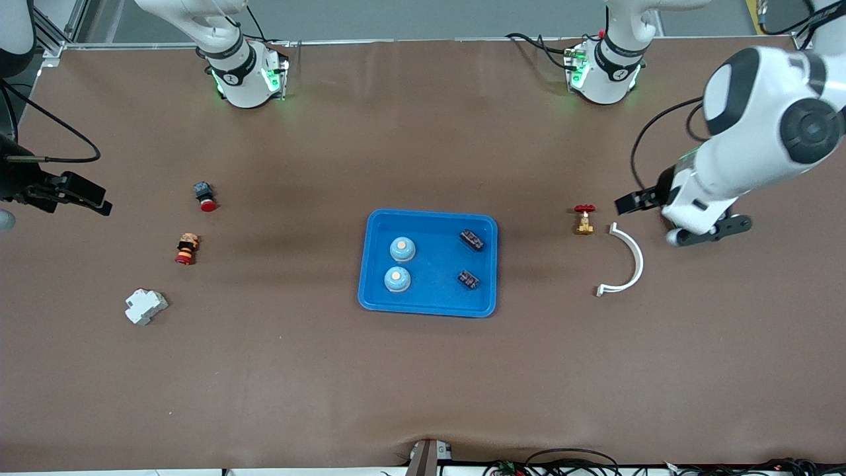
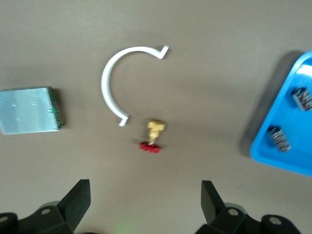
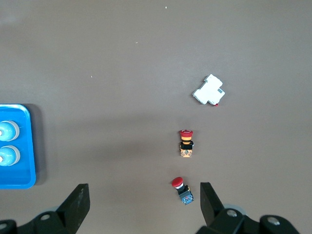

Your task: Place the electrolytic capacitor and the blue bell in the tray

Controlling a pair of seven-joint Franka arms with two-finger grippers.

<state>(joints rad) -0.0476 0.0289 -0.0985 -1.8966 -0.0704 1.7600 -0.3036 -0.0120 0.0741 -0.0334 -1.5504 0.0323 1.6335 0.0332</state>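
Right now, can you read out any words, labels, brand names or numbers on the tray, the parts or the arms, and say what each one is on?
No text can be read anywhere.
Round black emblems on both arm bases: marks too small to read.
Two dark capacitors in the blue tray: pale markings, blurred.
Grey metal box: no print visible.
White breaker: no print legible.

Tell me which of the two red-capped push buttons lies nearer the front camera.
The orange-bodied red-capped push button; the dark-bodied red-capped push button lies farther away, toward the right arm's base.
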